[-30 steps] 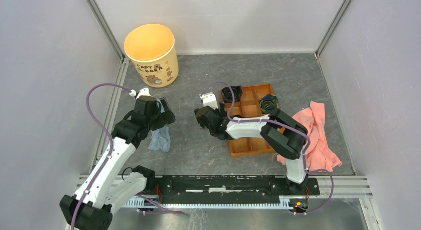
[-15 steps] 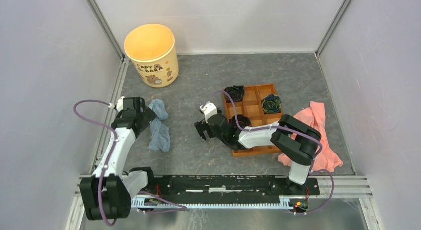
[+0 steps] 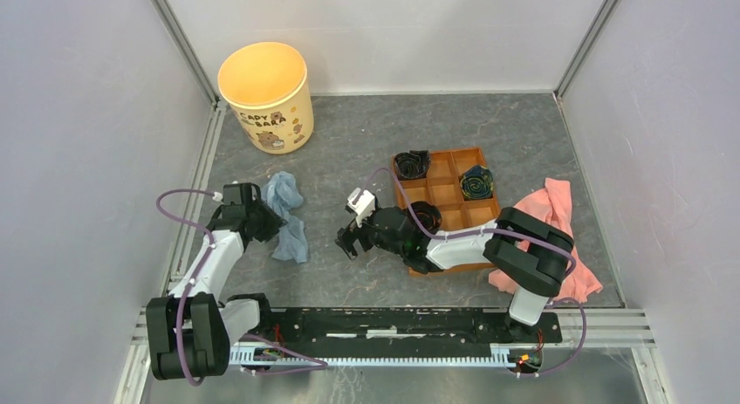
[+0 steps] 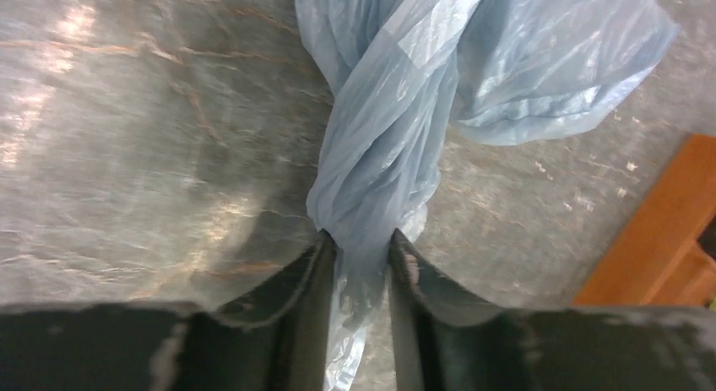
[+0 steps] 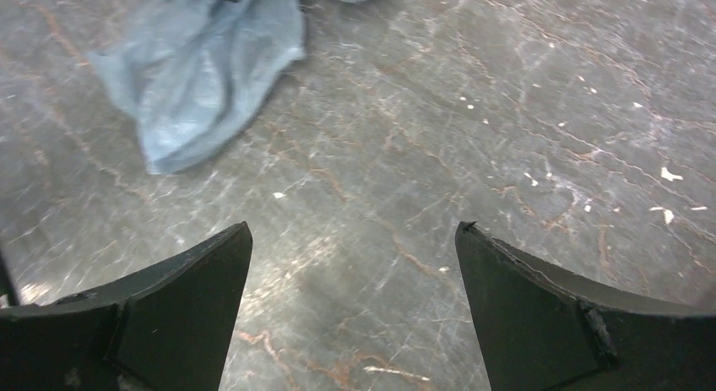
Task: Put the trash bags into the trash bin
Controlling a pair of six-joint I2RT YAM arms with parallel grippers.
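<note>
Grey veined stone tops the table. On it lies the crinkly, translucent blue trash bag, its twisted neck pinched by the left gripper, fingers close together. The right gripper gapes wide, holding nothing. The round cream trash bin stands well apart.
</note>
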